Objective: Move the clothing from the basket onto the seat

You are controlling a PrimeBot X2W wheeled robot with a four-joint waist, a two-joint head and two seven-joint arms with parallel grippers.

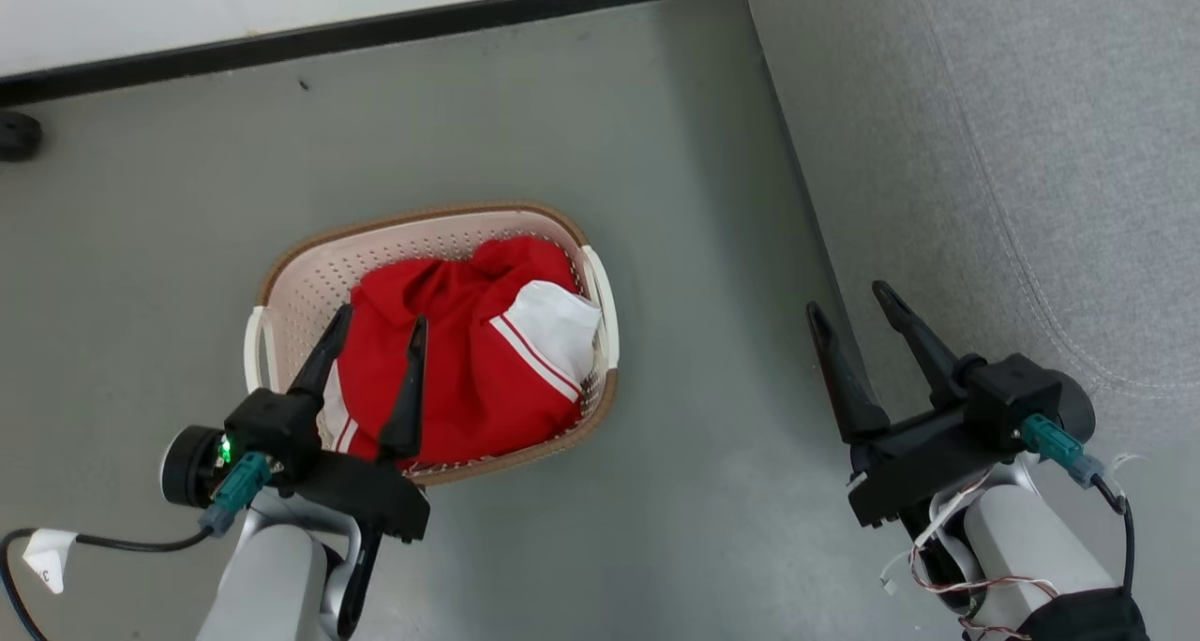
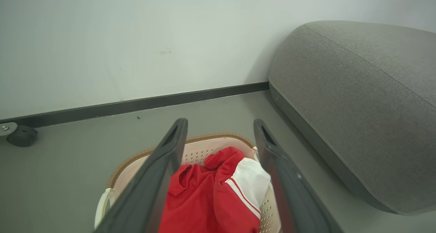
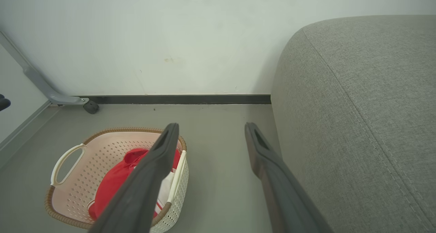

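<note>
The clothing (image 1: 450,360), red with white trim and stripes, lies bunched in the cream perforated basket (image 1: 309,280) on the grey floor. My left gripper (image 1: 378,319) hangs open above the basket's near side, its fingers over the red cloth with nothing between them. In the left wrist view the clothing (image 2: 211,195) and the basket (image 2: 201,151) show between the open fingers. The grey seat (image 1: 1012,154) rises at the right. My right gripper (image 1: 851,299) stands open by the seat's edge, empty. In the right wrist view the basket (image 3: 98,151) with the clothing (image 3: 115,182) sits at lower left, the seat (image 3: 357,107) at right.
A white wall with a dark baseboard (image 1: 375,32) runs along the far side of the floor. A black caster wheel (image 1: 19,135) sits at the far left; in the right wrist view it is the caster (image 3: 91,107) of a grey metal frame. Bare floor lies between basket and seat.
</note>
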